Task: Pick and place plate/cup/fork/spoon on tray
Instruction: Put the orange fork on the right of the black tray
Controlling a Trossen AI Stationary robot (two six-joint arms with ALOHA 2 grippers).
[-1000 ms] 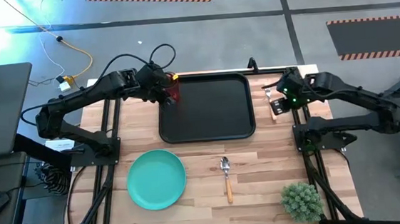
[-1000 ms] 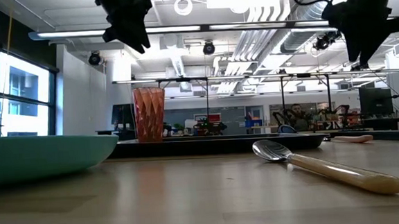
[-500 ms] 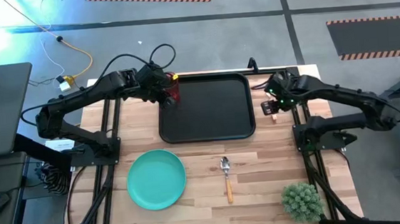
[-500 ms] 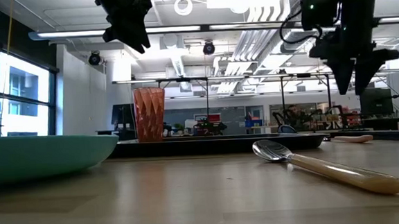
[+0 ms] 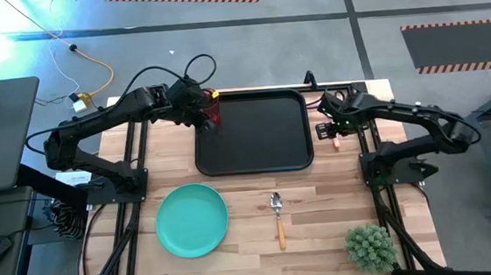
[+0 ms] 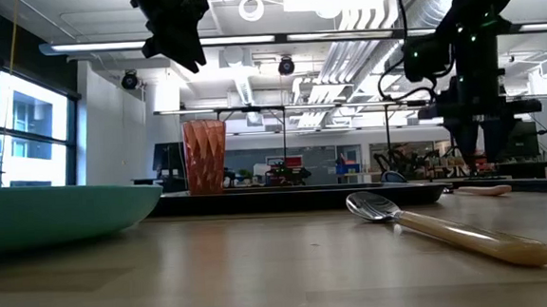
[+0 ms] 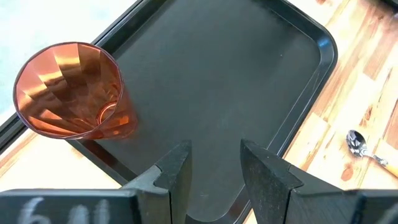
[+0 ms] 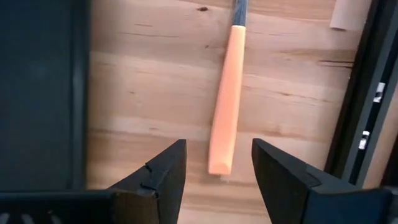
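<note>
From above, I see the tray (image 5: pixel 252 132) at the far middle of the table, with the cup (image 5: pixel 212 112) standing in its far-left corner. My left gripper (image 5: pixel 198 111) hovers just beside that cup. My right gripper (image 5: pixel 330 124) sits off the tray's right edge, over the bare wood where the fork (image 5: pixel 337 139) lies. The plate (image 5: pixel 191 220) rests on the near left of the table, the spoon (image 5: pixel 278 217) to its right, both just off the tray.

At table level, the cup (image 6: pixel 204 157) stands upright on the tray (image 6: pixel 305 198), the left gripper (image 6: pixel 178 31) hanging above it. The right gripper (image 6: pixel 478 146) is low, close over the fork's handle (image 6: pixel 485 190). The spoon (image 6: pixel 445 228) lies in front, the plate's rim (image 6: pixel 63 212) at left.

Through the left wrist camera, the fingers (image 7: pixel 175 175) stand apart and hold nothing — the cup (image 7: pixel 71 93) is upright near the tray's corner (image 7: pixel 236 81).

Through the right wrist camera, the fingers (image 8: pixel 163 171) are part open and empty, the fork's orange handle (image 8: pixel 225 112) lying on the wood in line with the gap between them, not touched.
</note>
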